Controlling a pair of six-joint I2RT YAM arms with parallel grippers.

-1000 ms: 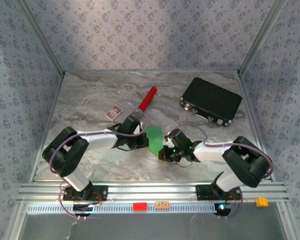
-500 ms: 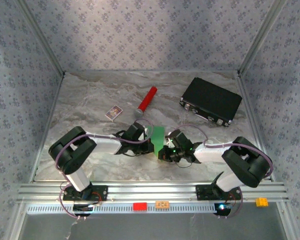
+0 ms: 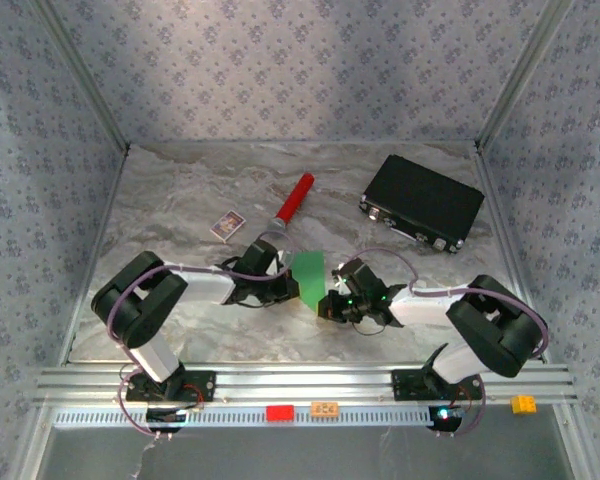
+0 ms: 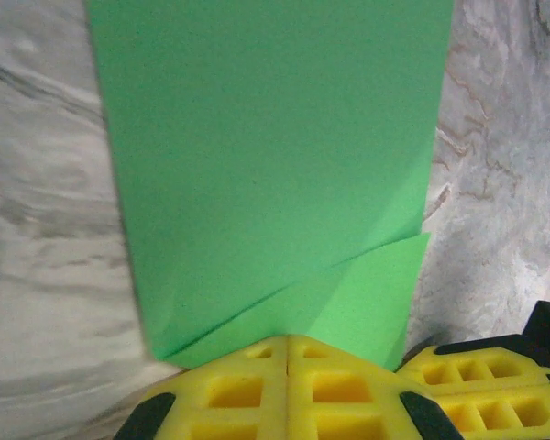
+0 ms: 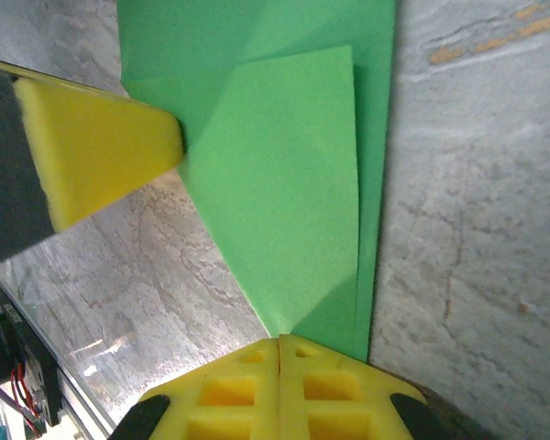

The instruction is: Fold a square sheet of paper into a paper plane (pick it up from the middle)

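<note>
I'm seeing even, soft overhead light in the top cam, pic a bit grainy, w/ faint shadows sitting under the arms on the table (image 3: 180, 190). Wrist cams are running bright & sharp; green paper (image 4: 275, 165) is throwing a soft shadow along its left edge.

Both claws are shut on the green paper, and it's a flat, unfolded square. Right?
No. The green paper is already folded: the right wrist view shows a diagonal flap layered over it. The left claw and right claw are both shut on it.
</note>
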